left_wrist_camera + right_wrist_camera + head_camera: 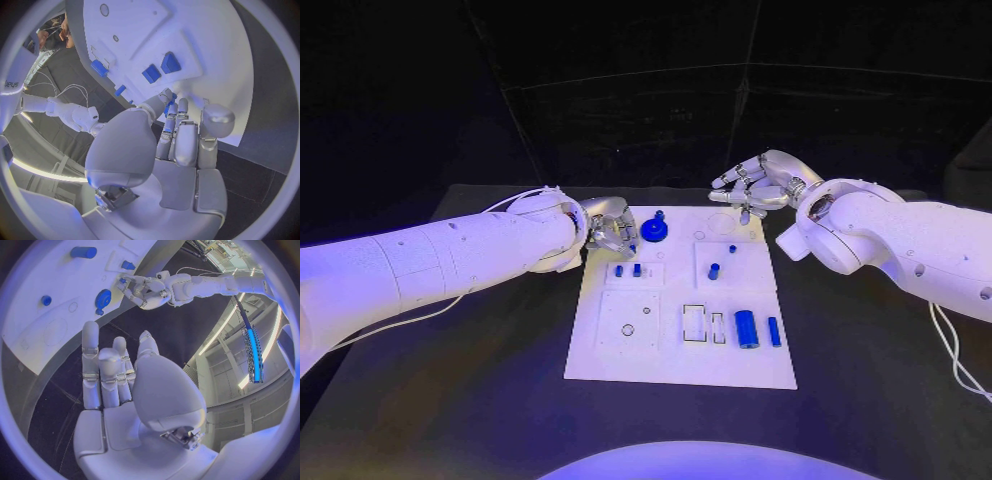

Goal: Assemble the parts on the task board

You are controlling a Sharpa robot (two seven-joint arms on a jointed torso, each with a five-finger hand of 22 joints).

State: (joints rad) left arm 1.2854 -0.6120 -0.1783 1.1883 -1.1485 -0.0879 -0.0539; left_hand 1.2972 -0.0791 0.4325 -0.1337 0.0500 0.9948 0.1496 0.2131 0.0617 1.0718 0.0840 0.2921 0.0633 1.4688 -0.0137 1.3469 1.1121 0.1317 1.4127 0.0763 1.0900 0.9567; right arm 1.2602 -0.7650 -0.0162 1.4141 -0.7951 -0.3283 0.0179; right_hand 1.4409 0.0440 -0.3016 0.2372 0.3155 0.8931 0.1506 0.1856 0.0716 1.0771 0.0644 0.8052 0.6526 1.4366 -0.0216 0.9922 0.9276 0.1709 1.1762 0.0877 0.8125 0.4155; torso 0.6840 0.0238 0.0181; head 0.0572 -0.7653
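Nearest the camera, the dark matte counter (444, 400) carries the flat white board (668, 360), a smooth rectangular plate with shallow outlined recesses. Toward its right side lie a stubby blue cylinder (747, 328) and a thinner blue bar (775, 331) beside it, both glossy. Further up stands a small blue peg (714, 270), two tiny blue blocks (627, 269) on the left, and a round toothed blue gear (656, 231) near the far edge. The left hand (609, 228), silver and jointed, hovers at the board's far left corner just beside the gear; its fingers (178, 135) are curled and partly open, tips above the white plate, holding nothing. The right hand (753, 188) hovers off the far right corner, fingers (100, 365) extended and empty.
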